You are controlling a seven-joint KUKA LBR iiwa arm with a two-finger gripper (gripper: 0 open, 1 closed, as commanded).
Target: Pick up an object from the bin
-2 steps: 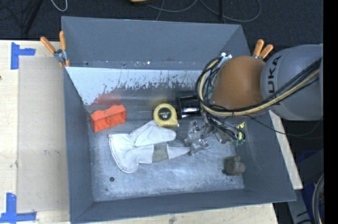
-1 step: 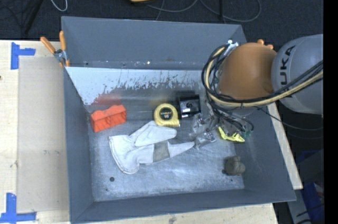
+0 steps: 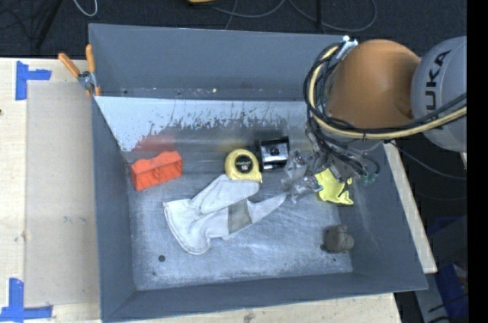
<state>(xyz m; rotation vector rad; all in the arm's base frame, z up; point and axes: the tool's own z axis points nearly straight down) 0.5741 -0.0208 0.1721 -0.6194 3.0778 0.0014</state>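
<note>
My gripper (image 3: pixel 300 177) hangs low in the right half of the bin, under the arm's orange cover. A crumpled yellow thing (image 3: pixel 335 189) lies just to its right, touching or nearly touching it. A small black box with a white label (image 3: pixel 274 151) sits just to its upper left. One end of a white and grey cloth glove (image 3: pixel 217 211) reaches up to the gripper from the left. Whether anything is in the gripper's grasp is hidden.
A yellow round tape measure (image 3: pixel 242 164) rests on the glove's upper edge. At the left of the bin floor lies an orange block (image 3: pixel 157 170). A grey lump (image 3: pixel 338 239) lies near the front right corner. The arm's cables hang over the bin's right wall.
</note>
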